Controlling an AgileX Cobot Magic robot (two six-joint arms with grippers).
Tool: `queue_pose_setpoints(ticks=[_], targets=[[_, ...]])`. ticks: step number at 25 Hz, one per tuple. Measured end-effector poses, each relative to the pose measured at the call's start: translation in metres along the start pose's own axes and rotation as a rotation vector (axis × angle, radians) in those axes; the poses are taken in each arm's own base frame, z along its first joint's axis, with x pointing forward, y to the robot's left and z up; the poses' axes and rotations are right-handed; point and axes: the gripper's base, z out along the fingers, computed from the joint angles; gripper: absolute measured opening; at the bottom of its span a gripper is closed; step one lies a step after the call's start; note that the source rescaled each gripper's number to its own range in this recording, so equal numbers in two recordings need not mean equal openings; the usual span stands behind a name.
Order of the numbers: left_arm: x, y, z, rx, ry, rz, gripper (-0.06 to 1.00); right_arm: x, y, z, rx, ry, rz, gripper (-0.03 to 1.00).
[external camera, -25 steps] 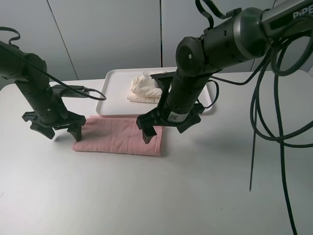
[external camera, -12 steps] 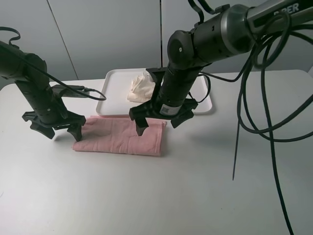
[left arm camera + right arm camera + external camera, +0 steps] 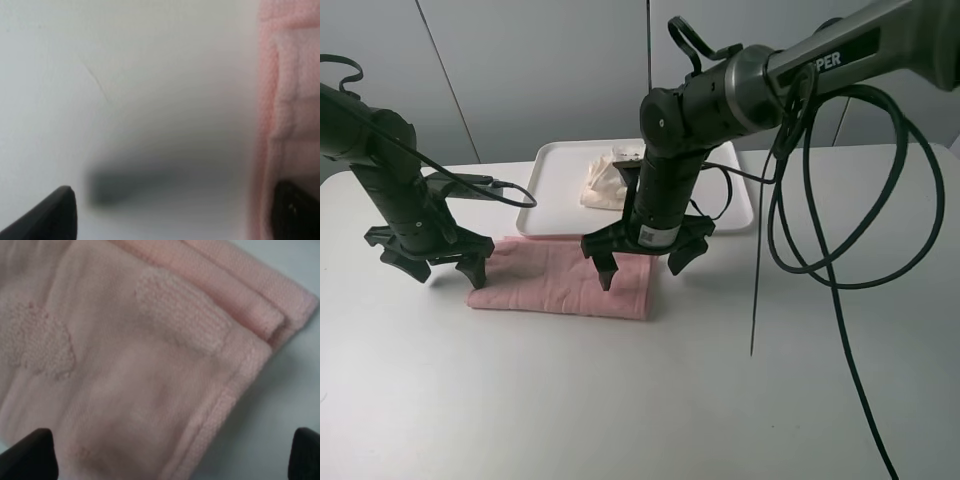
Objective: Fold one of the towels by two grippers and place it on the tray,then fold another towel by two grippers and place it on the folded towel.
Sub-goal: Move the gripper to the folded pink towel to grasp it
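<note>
The pink towel (image 3: 555,279) lies folded into a long strip on the white table, just in front of the tray (image 3: 558,165). On the tray rests the cream towel (image 3: 607,178), bunched in a folded heap. My left gripper (image 3: 430,264) stands open at the strip's left end, one finger over the towel's edge and the other over bare table. My right gripper (image 3: 640,267) is open above the strip's right end, its fingers straddling the corner. The left wrist view shows the pink towel (image 3: 292,100) beside the open left gripper (image 3: 175,215). The right wrist view shows the pink towel (image 3: 125,365) under the open right gripper (image 3: 167,455).
Black cables (image 3: 790,250) hang in loops from the right arm over the table's right half. Another cable (image 3: 485,185) runs from the left arm toward the tray's left rim. A grey wall stands behind the table.
The right arm has swung left and slightly back, bringing its open gripper over the pink towel's right end. The left arm and both towels have stayed put.
</note>
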Motion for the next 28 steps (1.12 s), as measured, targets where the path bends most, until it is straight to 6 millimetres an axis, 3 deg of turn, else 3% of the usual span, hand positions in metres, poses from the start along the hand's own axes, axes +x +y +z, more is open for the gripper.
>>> queue_pose_setpoints(ticks=[3,8,16,28], targets=[[0.000,0.000,0.000,-0.001,0.000,0.002,1.00,-0.002,-0.005,0.001,-0.004,0.003,0.022,0.93],[0.000,0.000,0.000,-0.001,0.002,0.002,1.00,-0.010,-0.023,-0.003,-0.040,-0.003,0.111,0.74],[0.000,0.000,0.000,-0.003,0.005,0.003,1.00,-0.013,-0.023,-0.004,-0.077,-0.020,0.129,0.79],[0.000,0.000,0.000,-0.003,0.003,0.003,1.00,-0.013,-0.020,-0.004,-0.081,-0.033,0.145,0.80]])
